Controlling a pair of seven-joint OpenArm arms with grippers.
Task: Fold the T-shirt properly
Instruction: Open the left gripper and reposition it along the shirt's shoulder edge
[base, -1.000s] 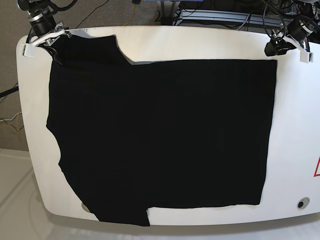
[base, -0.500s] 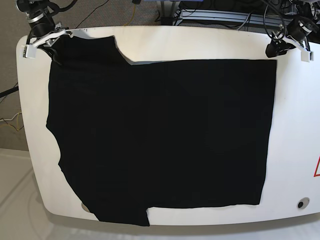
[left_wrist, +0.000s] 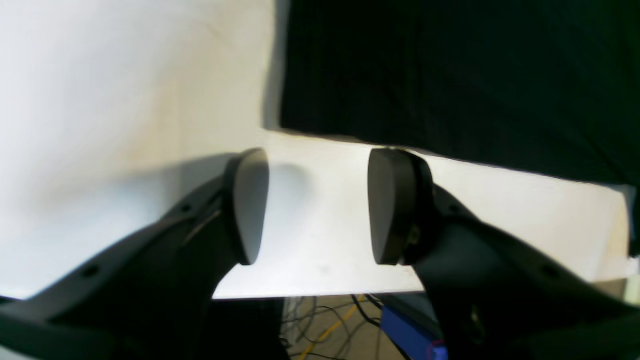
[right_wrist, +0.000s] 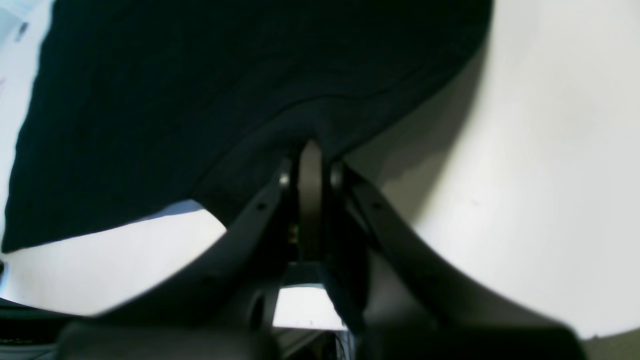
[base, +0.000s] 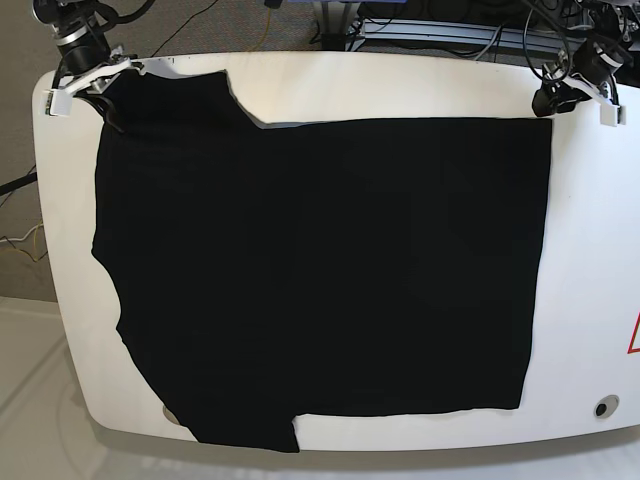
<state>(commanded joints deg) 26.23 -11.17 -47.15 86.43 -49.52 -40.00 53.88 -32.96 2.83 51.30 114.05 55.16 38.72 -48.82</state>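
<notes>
Barely changed since the earlier frames: one shirt (base: 330, 260) spread on one bench (base: 590, 250). Two sets of fingers: left fingers (left_wrist: 320, 207) parted, empty, beside the shirt's corner; right fingers (right_wrist: 322, 200) closed on shirt cloth.

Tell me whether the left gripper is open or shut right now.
Open. In the left wrist view, the left gripper has its fingers apart, with bare white tabletop showing between them.

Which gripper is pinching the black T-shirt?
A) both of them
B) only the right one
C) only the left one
B: the right gripper is closed on the T-shirt, while the left gripper is open with no cloth between its fingers.
</notes>
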